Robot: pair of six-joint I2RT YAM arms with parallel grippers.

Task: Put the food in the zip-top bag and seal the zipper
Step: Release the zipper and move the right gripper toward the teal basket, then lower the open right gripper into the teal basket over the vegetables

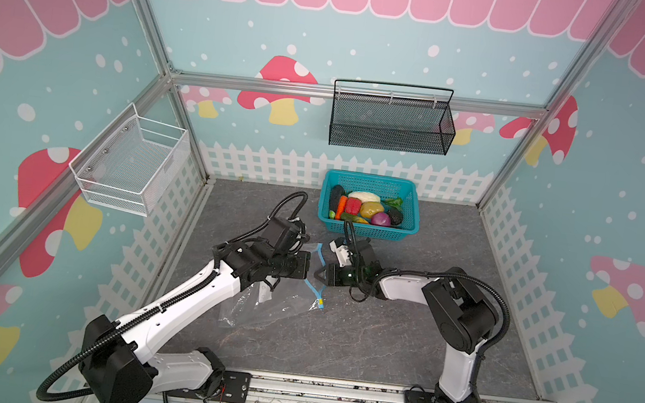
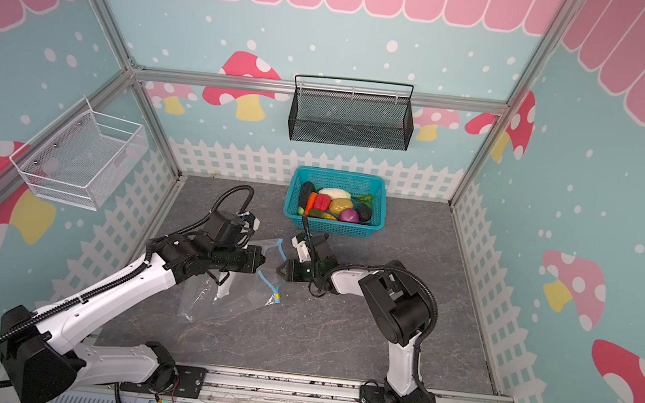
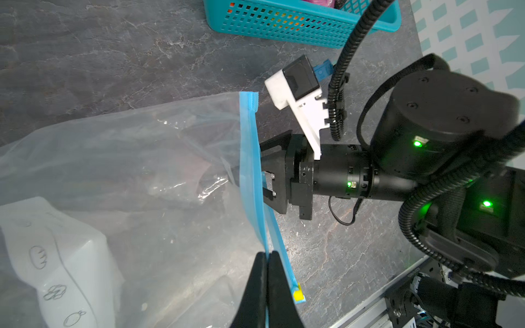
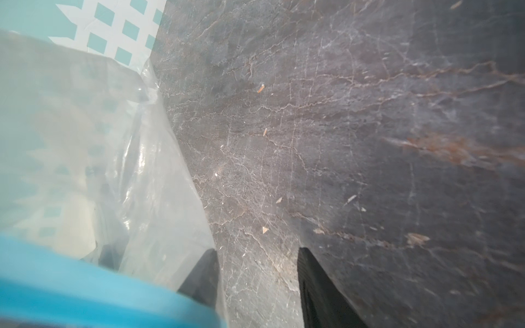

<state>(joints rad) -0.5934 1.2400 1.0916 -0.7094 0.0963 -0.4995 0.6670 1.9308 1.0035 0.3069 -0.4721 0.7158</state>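
The clear bag (image 1: 259, 307) lies crumpled on the grey surface (image 1: 379, 341) between the 2 arms, with its mouth turned toward the right arm. The 2 lips of the blue zipper (image 3: 250, 170) are parted. The left pincer (image 3: 267, 257) is clamped tight on 1 lip, near the middle of the strip. A white label (image 3: 56, 255) shows through the plastic. The right pincer (image 4: 257, 249) is at the mouth with its jaws spread: 1 finger (image 4: 204, 278) is seen through the clear plastic, the other finger (image 4: 318, 284) is over the bare surface. The food (image 1: 365, 209) lies in the teal basket (image 1: 373, 177) at the back of the surface, near the bag but apart from it: a carrot (image 1: 342, 204), a potato (image 1: 372, 207), an onion (image 1: 381, 219) and a radish (image 1: 363, 196) among it
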